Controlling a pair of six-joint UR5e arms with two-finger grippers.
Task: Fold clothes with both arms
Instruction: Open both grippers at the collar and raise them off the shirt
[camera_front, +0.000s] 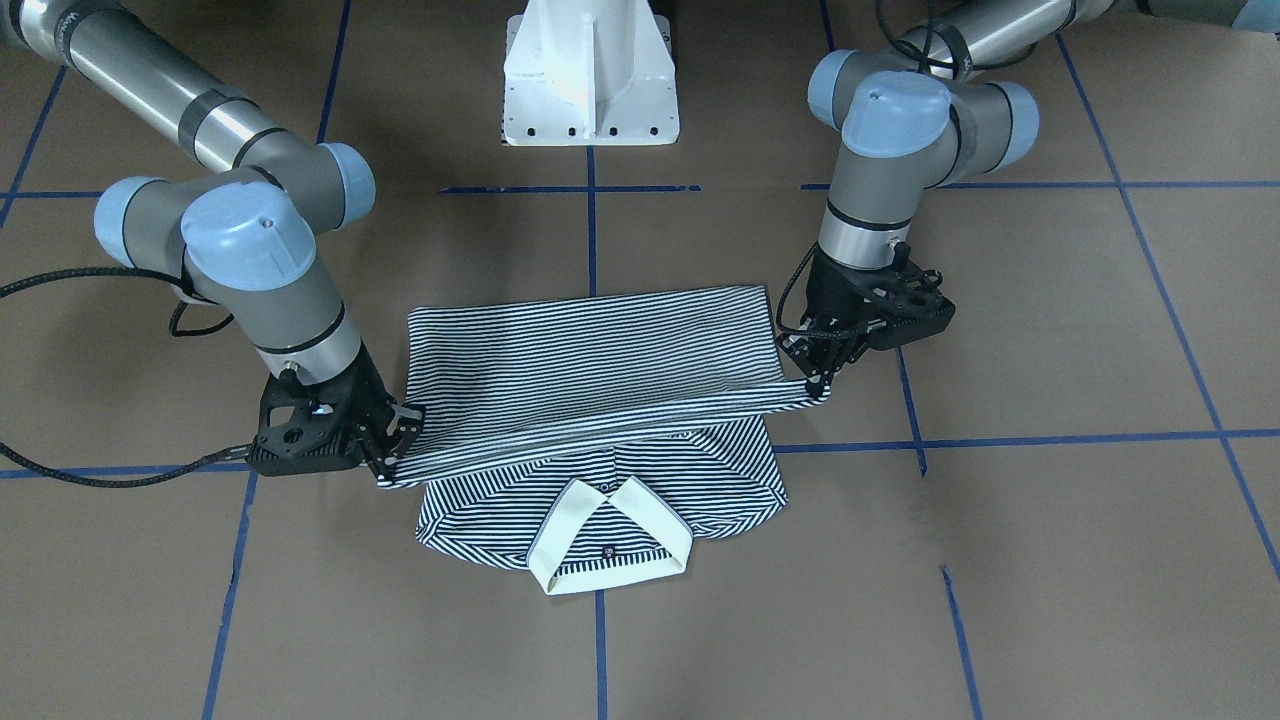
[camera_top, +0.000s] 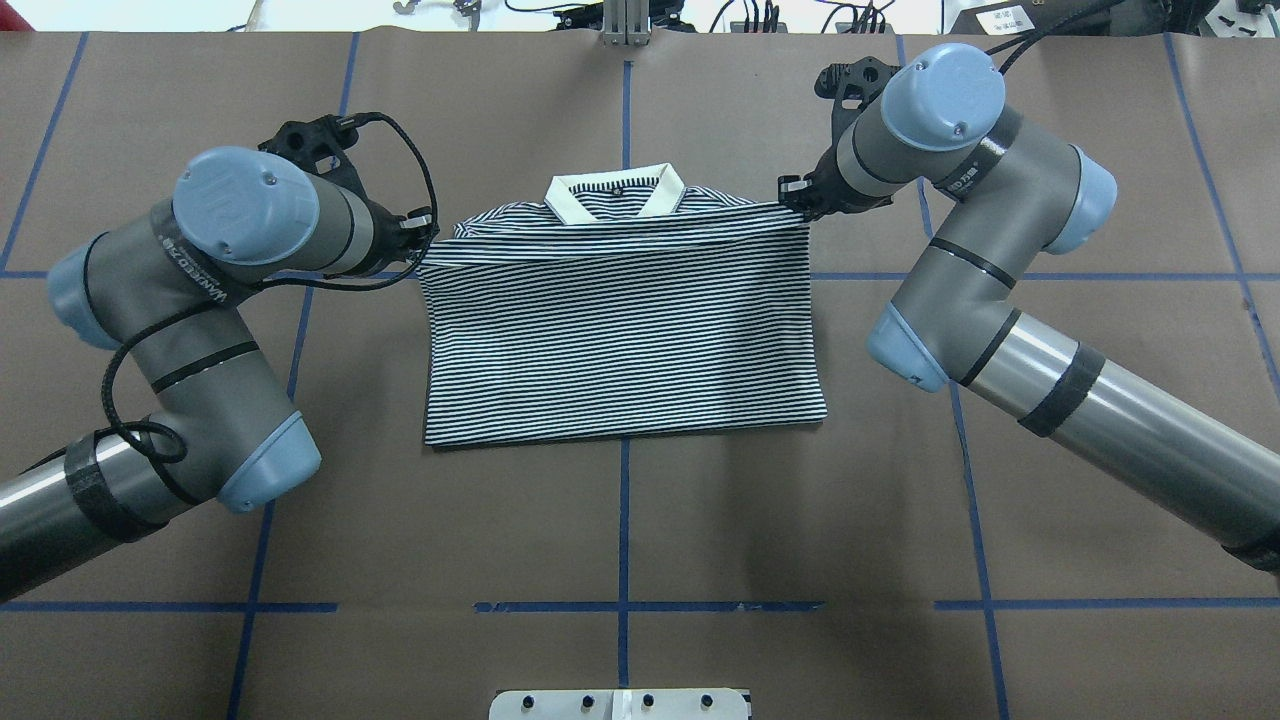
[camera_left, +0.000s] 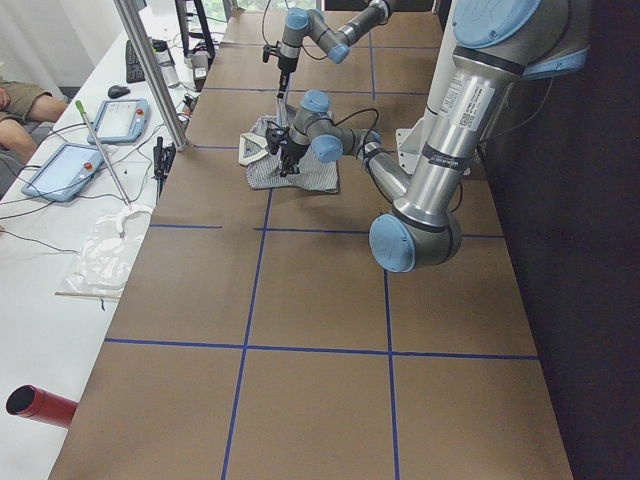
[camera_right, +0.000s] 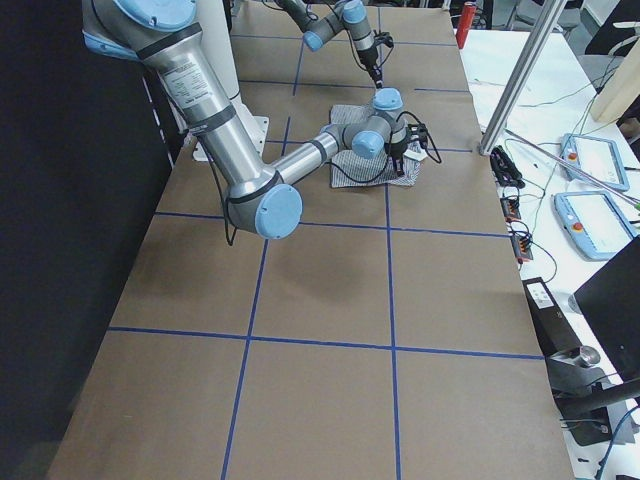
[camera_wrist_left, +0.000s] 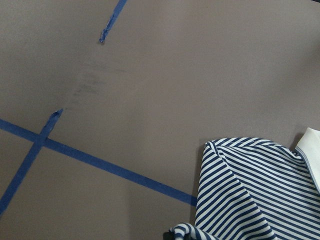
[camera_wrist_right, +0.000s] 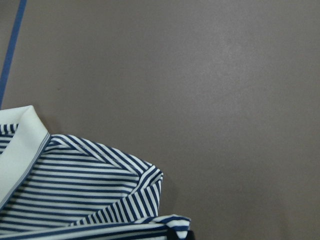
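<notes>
The striped polo shirt lies in the middle of the table, its cream collar on the side away from the robot. Its lower half is folded up over the chest, and the folded edge hangs stretched a little above the shirt, just short of the collar. My left gripper is shut on that edge's corner on the view's right; it also shows in the overhead view. My right gripper is shut on the other corner, and shows in the overhead view. The wrist views show striped cloth and just the fingertips at the bottom edge.
The table is brown with blue tape lines. The white pedestal base stands at the robot's side of the table. A side bench with tablets and cables runs along the far edge. A red cylinder lies on that bench.
</notes>
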